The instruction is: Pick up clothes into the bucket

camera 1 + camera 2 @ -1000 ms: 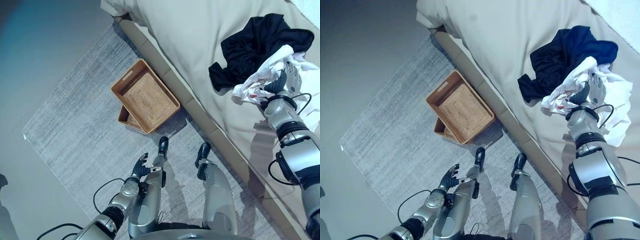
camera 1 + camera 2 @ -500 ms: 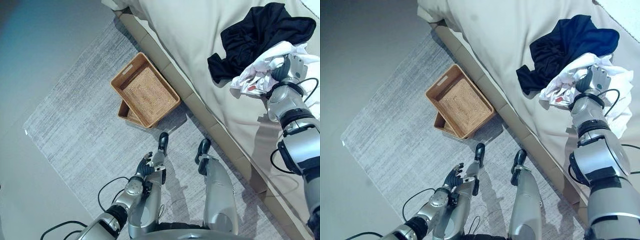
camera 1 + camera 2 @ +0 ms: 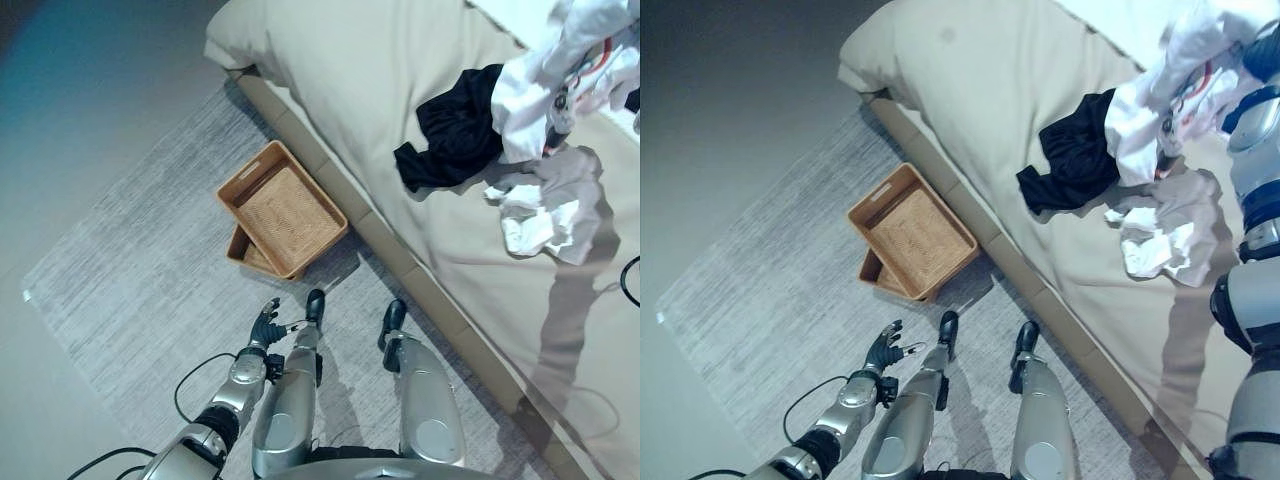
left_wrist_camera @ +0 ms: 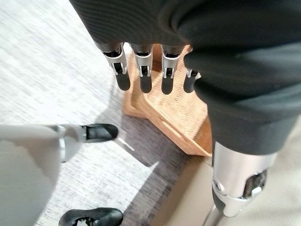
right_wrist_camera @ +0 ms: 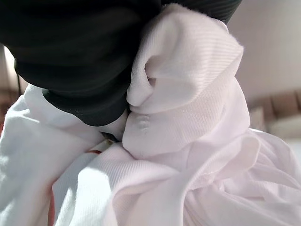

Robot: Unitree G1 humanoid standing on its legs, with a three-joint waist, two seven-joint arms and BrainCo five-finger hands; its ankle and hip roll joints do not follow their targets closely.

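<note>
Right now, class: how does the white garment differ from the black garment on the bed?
The white garment hangs lifted from the right hand, which grips it; the black garment lies crumpled on the bed. White has red markings; the black looks plain. Both are loose clothes, neither in the basket.

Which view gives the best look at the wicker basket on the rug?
The left eye view: the wicker basket shows whole on the rug beside the bed, nothing in it, resting on a second tray. The right eye view shows much the same. The left wrist view catches only part of it, behind the left hand.
</note>
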